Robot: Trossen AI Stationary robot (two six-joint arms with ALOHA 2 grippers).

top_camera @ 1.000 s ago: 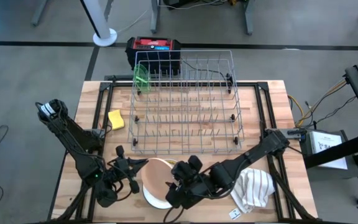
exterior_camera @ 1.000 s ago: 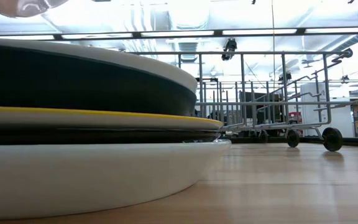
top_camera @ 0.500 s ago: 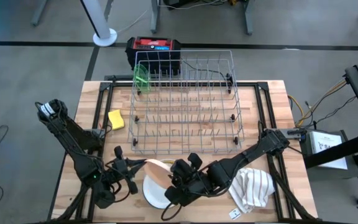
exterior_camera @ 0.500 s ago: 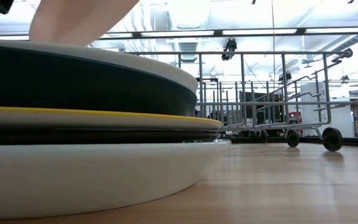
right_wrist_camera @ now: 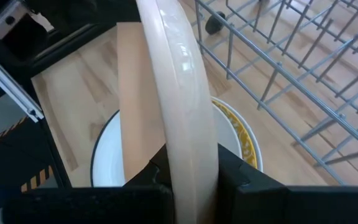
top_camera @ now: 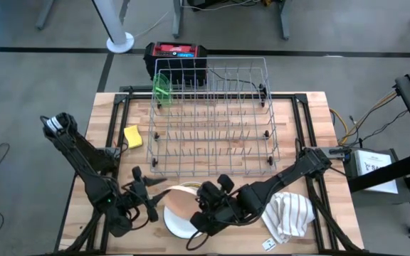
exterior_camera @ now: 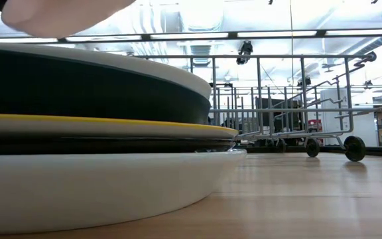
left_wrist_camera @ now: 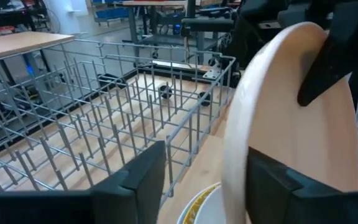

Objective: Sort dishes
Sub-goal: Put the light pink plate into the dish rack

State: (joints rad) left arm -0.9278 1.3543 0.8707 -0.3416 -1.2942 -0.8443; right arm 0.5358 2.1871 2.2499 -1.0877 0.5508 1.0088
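A peach plate [top_camera: 182, 198] stands tilted on edge above a stack of dishes [top_camera: 176, 225] at the table's near edge. In the low view the stack [exterior_camera: 91, 126] shows a white dish at the bottom, a yellow-rimmed one, and a black one above. My right gripper [right_wrist_camera: 188, 177] is shut on the plate. My left gripper [left_wrist_camera: 207, 180] is open, with the plate's rim [left_wrist_camera: 234, 149] between its fingers. A lime-green dish [top_camera: 162, 88] stands in the wire rack [top_camera: 212, 121] at its far left corner. My right gripper pinches the peach plate's rim [right_wrist_camera: 188, 155] between its two fingers, one on each face, slanting down from the table's right side. The plate is lifted clear of the stack, standing nearly on edge. My left gripper straddles the opposite rim; whether a finger [left_wrist_camera: 278, 186] touches it I cannot tell.
The wire rack fills the table's middle and far part. A yellow sponge [top_camera: 132, 136] lies left of it, and a striped white cloth [top_camera: 290, 215] lies near the front right. A red and black box [top_camera: 175, 55] sits beyond the far edge.
The peach plate has stayed tilted on edge above the stack. My right gripper has shut on its rim. My left gripper, which held the plate's other side, has opened and let go. Both arms have stayed in place.
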